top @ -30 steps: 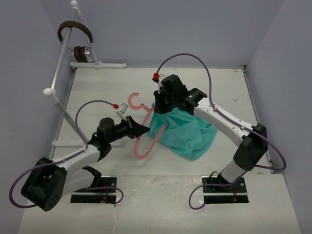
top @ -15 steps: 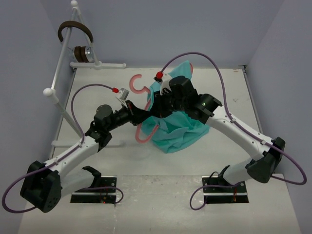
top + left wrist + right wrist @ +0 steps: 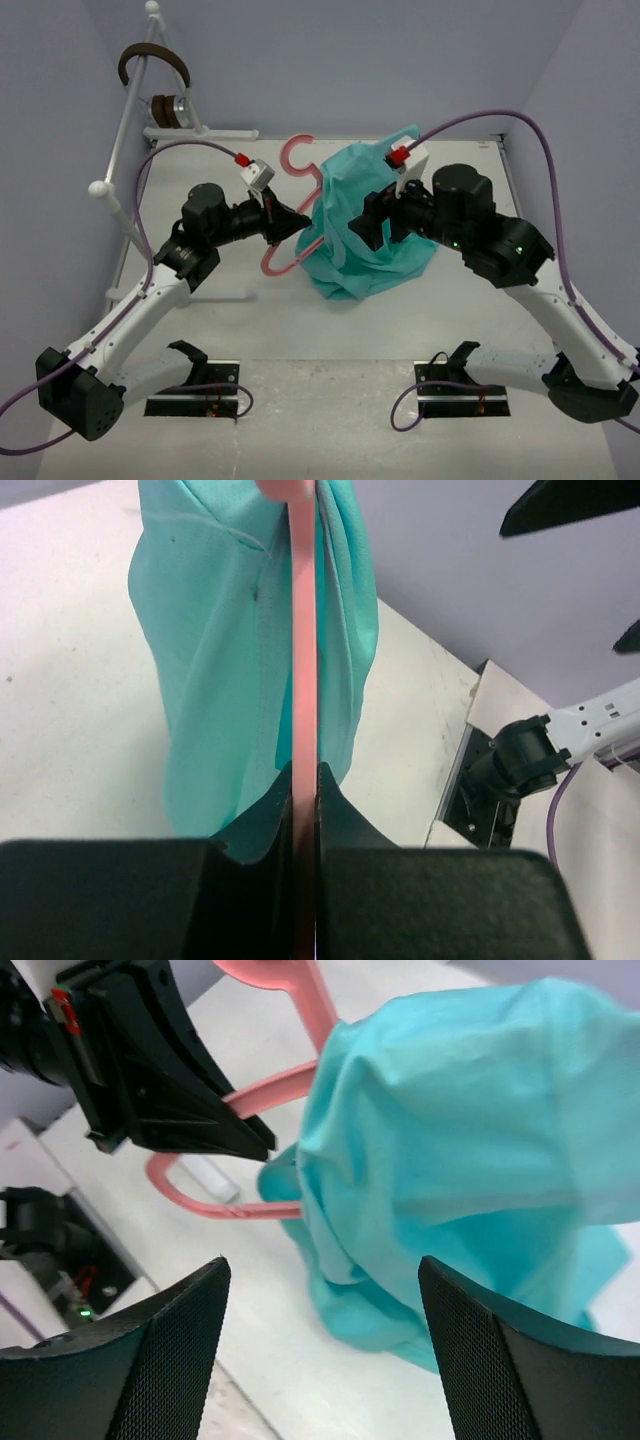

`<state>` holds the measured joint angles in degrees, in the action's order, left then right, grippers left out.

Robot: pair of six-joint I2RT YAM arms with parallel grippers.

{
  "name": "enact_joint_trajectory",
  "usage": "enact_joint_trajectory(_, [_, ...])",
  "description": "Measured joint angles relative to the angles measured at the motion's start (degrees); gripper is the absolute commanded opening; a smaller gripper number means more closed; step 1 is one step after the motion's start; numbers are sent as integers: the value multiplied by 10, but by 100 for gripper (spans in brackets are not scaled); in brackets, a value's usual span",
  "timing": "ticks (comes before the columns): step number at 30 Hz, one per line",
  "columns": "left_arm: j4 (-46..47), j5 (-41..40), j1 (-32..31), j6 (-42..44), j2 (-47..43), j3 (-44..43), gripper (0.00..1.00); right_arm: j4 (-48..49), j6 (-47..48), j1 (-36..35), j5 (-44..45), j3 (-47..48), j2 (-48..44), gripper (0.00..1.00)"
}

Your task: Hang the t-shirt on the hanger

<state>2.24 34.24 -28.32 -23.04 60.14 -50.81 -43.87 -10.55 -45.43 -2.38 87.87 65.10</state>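
A: Where is the t-shirt (image 3: 365, 225)?
B: Draped over the hanger (image 3: 303, 630), raised above the table's (image 3: 300, 330) middle; the hanger is held upright by the left gripper (image 3: 305, 780), clamped on its bar, so the cloth hangs free.
A: Right gripper (image 3: 320, 1265)?
B: Jaws apart, nothing held; open room is seen toward the left arm's base.

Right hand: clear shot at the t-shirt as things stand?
Probably yes. The right hand is open and faces the t-shirt with nothing between; the left hand holds the hanger off to one side.
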Motion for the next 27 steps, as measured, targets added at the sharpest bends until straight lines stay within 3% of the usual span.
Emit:
enact_joint_trajectory(8, [-100,123,0,130,30,-88,0,-14,218,1,44,7,-111,83])
enact_joint_trajectory(13, [-145,173,-6,209,53,-105,0,-80,289,1,17,102,-54,80])
enact_joint_trajectory(17, [-165,198,-8,246,63,-106,0,-118,321,1,-15,105,-19,76])
enact_joint_trajectory(24, [-169,247,-36,276,69,-109,0,-157,363,1,-81,81,29,61])
enact_joint_trajectory(25, [-169,257,-39,279,69,-110,0,-156,370,1,-90,79,33,54])
enact_joint_trajectory(27, [-168,271,-42,285,68,-112,0,-155,381,1,-107,72,36,28])
